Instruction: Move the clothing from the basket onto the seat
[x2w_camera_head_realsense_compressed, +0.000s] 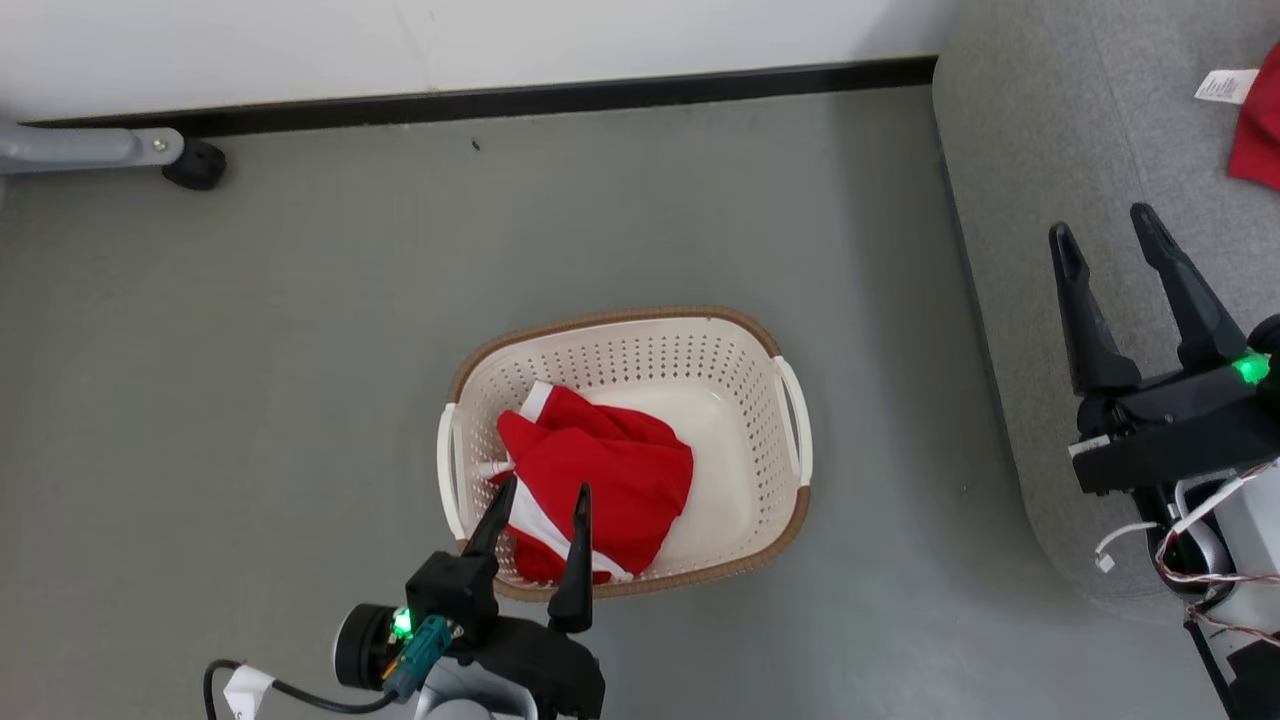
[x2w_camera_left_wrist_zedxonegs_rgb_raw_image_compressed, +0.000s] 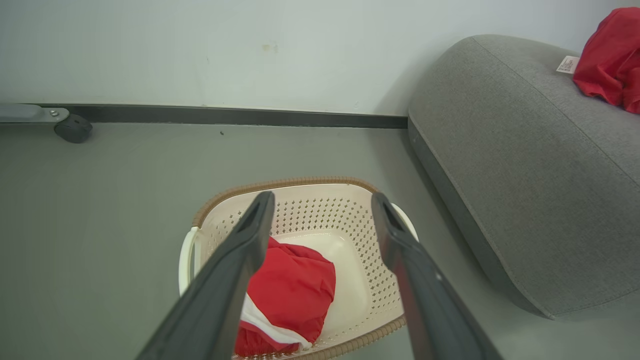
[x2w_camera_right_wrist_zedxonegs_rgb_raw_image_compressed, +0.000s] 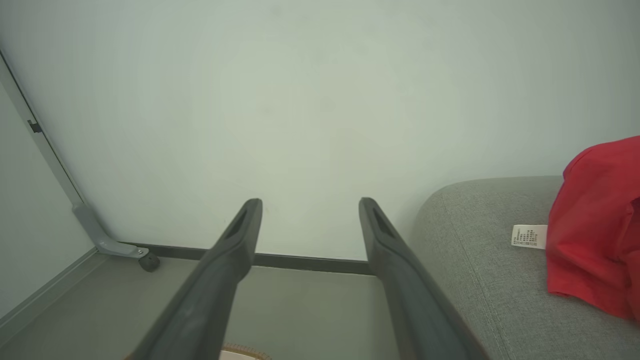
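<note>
Red and soft, the clothing (x2w_camera_head_realsense_compressed: 600, 480) lies crumpled inside the basket (x2w_camera_head_realsense_compressed: 620, 318), heaped against its left wall and near rim, leaving the right half of the basket's bottom bare. It looks light and limp, a thin, slick sports fabric with white panels. It will probably sag and trail from any pinch rather than lift as one piece, and nothing about it seems fragile. The best hold is likely the raised fold at the top of the heap, toward the basket's middle. Several layers can be gathered there at once, and the fingers stay off the perforated wall. The left claw (x2w_camera_head_realsense_compressed: 545, 487) hangs above the basket's near-left corner, jaws wide apart and empty, tips over the heap. The right claw (x2w_camera_head_realsense_compressed: 1103, 224) stands well to the right of the basket, over the seat (x2w_camera_head_realsense_compressed: 1050, 150), jaws also apart and holding nothing. Another red garment (x2w_camera_head_realsense_compressed: 1262, 130) with a white label (x2w_camera_head_realsense_compressed: 1226, 86) lies on the seat, far right of the basket.
</note>
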